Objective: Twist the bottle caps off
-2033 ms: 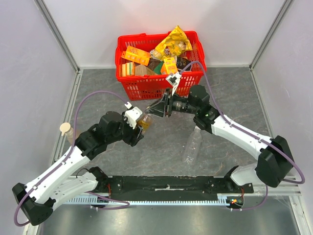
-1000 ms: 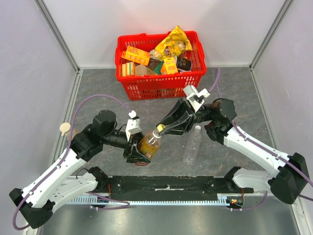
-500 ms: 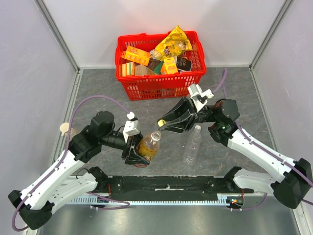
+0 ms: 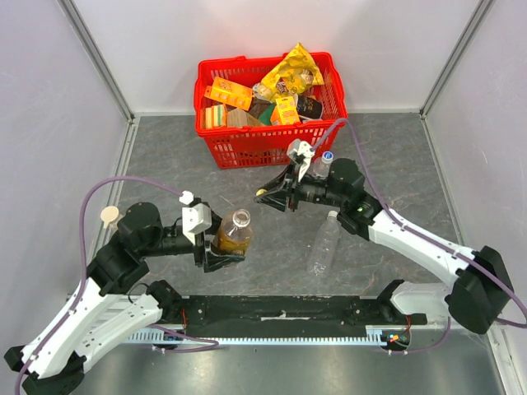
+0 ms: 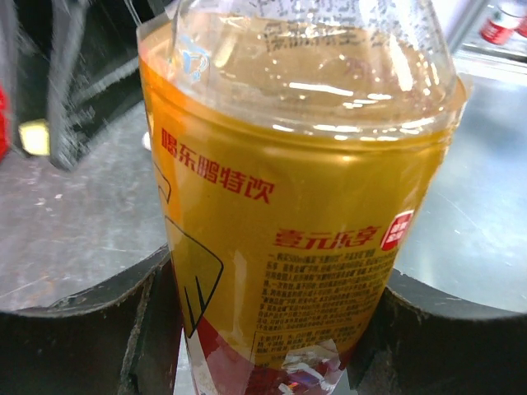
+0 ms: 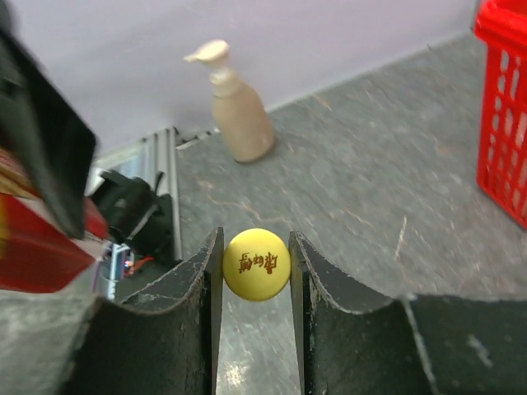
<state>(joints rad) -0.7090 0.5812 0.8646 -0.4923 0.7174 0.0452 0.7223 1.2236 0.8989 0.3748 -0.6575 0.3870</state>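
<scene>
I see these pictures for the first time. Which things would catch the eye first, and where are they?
The right gripper pinches a small yellow cap above the middle of the table. Just left of it, the left gripper holds a yellow-labelled bottle roughly upright, its neck open. Behind both, a red basket full of bright packets stands near the back wall.

Bare floor (image 4: 165,148) lies open left of the red basket (image 4: 247,152). A clear bottle (image 4: 323,244) lies in the way at right, a tan bottle (image 4: 109,216) far left.
</scene>
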